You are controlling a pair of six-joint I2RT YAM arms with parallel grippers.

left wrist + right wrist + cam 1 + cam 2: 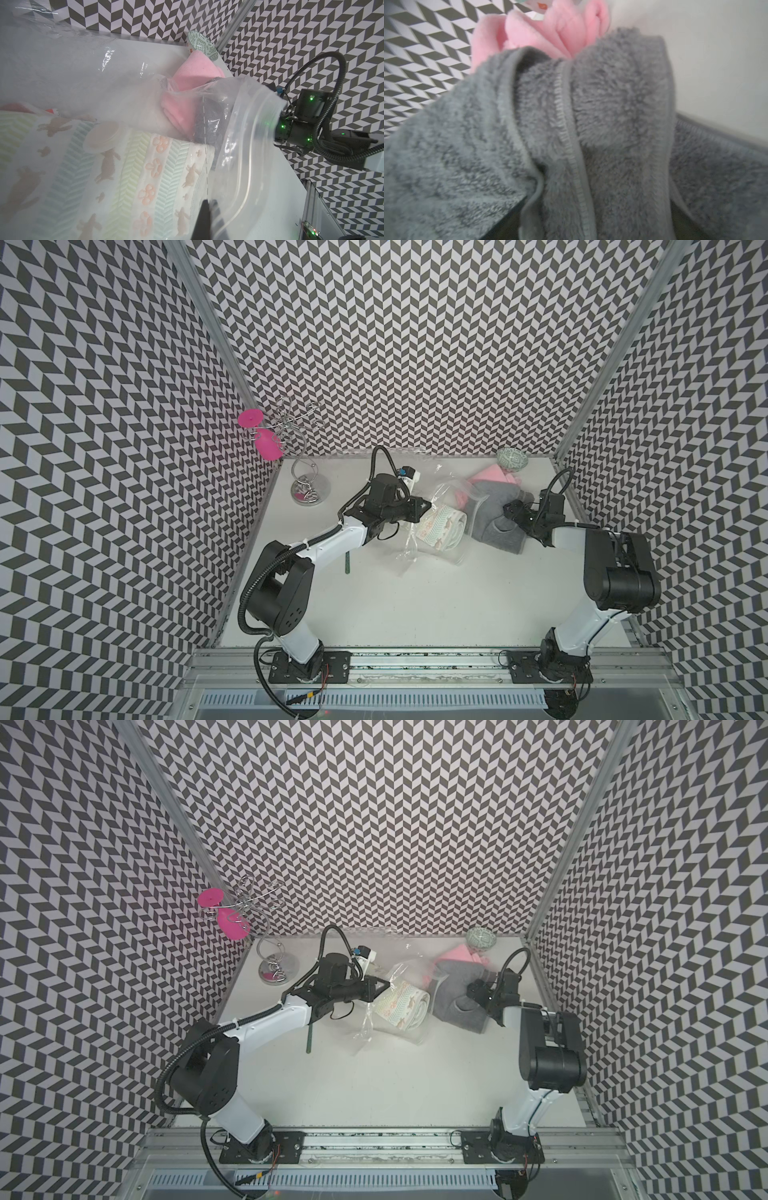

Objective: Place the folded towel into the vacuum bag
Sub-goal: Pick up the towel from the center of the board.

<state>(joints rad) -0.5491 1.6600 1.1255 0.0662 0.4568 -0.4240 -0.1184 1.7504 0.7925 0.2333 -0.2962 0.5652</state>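
My left gripper is clamped shut on the rim of the vacuum bag, propping its mouth. My right gripper, wide open, meets the grey folded towel near the far right corner of the counter. Best I pinch all layers, then slide low.

Robotics lab cell for sure: chevron-patterned black-and-white walls, white left arm and right arm bolted to silver aluminium rail.

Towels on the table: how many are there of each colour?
Grey towel: 1
Pink towel: 1
Pastel patterned towel: 1
Total: 3
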